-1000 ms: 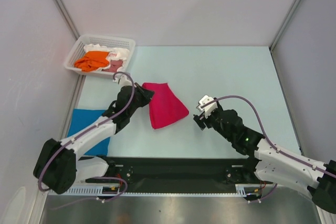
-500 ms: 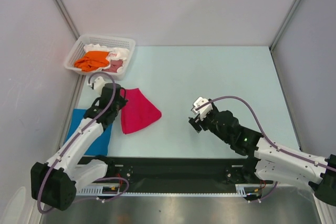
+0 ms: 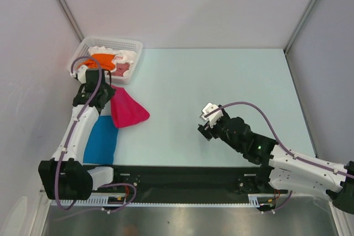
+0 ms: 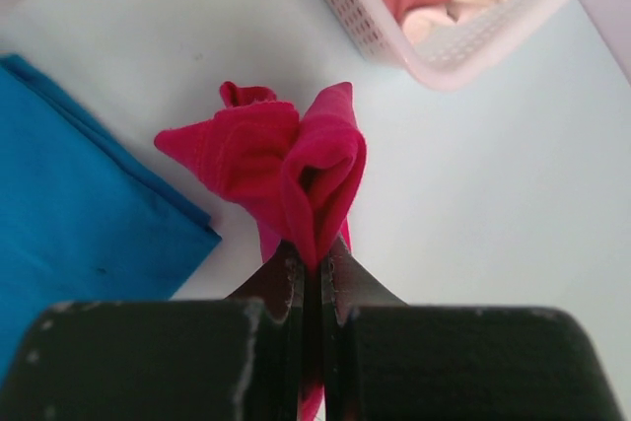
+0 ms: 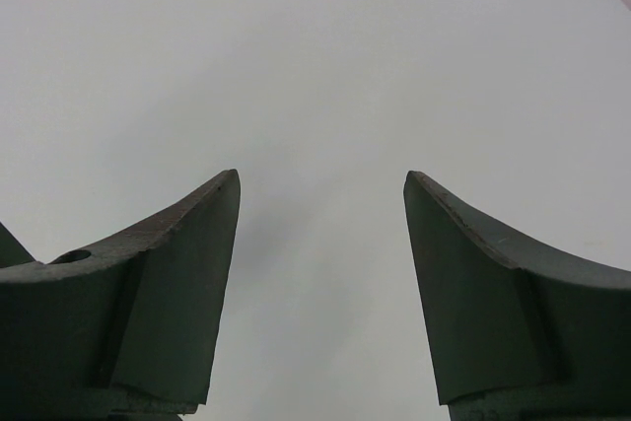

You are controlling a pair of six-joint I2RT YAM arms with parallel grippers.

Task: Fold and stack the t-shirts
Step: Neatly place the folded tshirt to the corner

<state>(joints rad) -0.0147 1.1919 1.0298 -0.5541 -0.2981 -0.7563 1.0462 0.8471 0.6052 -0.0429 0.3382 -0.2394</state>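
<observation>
Left claw (image 4: 314,265) clenched on the crimson-red cloth t-shirt (image 3: 128,112). The cloth is bunched into folds at the pinch and fans out to a rounded edge near the left edge of the pale desk (image 3: 221,81). The folded bright blue t-shirt (image 3: 103,140) lies just beside it, front-left. White plastic lattice basket (image 3: 134,46) sits in the far-left corner. Right claw (image 5: 320,214) released, mid-desk.
</observation>
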